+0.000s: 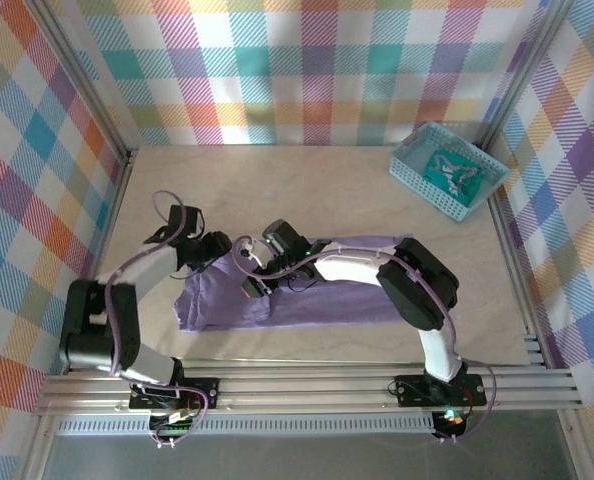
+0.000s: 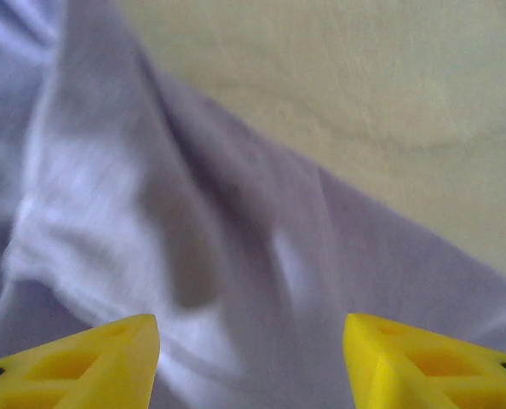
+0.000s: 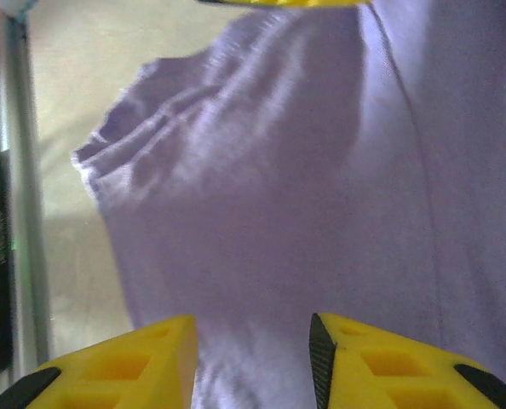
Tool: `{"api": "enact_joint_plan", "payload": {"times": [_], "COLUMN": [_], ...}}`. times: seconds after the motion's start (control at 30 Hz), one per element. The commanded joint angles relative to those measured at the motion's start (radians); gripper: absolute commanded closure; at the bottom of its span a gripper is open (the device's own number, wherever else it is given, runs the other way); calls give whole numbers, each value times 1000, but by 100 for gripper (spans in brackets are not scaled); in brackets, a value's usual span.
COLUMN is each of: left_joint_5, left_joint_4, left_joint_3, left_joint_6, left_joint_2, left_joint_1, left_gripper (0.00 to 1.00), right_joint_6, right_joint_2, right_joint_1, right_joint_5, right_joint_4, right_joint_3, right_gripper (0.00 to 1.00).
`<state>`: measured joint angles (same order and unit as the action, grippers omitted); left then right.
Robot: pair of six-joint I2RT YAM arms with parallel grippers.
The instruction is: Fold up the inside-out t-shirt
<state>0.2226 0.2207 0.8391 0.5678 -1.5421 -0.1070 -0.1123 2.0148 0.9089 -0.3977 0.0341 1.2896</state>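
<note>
Lavender t-shirt [image 1: 317, 302] lies soft, creased, in a long strip.

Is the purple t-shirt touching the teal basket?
Apart. The top view shows bare table between the purple t-shirt and the teal basket.

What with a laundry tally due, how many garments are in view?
2. The lavender t-shirt lies spread across the near middle; a teal garment sits in the blue basket at the far right. Others could be hidden under it.
</note>
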Motion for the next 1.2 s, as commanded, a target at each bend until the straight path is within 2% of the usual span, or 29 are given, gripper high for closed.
{"api": "enact_joint_plan", "payload": {"times": [0.0,0.2,0.3,0.43,0.6,0.77,0.8,0.9,1.17], "left_joint_5": [-26,-89,-131,-157,-240,-246,-250,-222,-46], "left_joint_4": [-145,-104,-84,-61,26,134,140,136,122], "left_joint_3": [93,190,177,141,21,-87,-101,-114,-117], "left_joint_6": [-26,-42,-50,-70,-89,-114,-124,-157,-195], "left_joint_2": [-116,-281,-261,-149,32,93,94,72,10], "left_joint_1": [-4,36,58,67,73,83,85,85,75], "left_gripper": [41,41,41,38,18,0,0,0,0], "right_joint_6": [-85,-91,-98,-86,-55,-47,-45,-38,-42], "right_joint_2": [51,84,72,34,-74,-176,-192,-218,-238], "right_joint_1": [-28,-36,-50,-64,-71,-84,-88,-96,-105], "right_joint_5": [12,47,50,21,4,5,5,-1,-12], "right_joint_4": [12,72,83,104,134,131,133,131,112], "right_joint_3": [22,5,-4,18,4,-85,-100,-132,-167], "right_gripper": [63,66,66,62,54,44,42,38,39]}}
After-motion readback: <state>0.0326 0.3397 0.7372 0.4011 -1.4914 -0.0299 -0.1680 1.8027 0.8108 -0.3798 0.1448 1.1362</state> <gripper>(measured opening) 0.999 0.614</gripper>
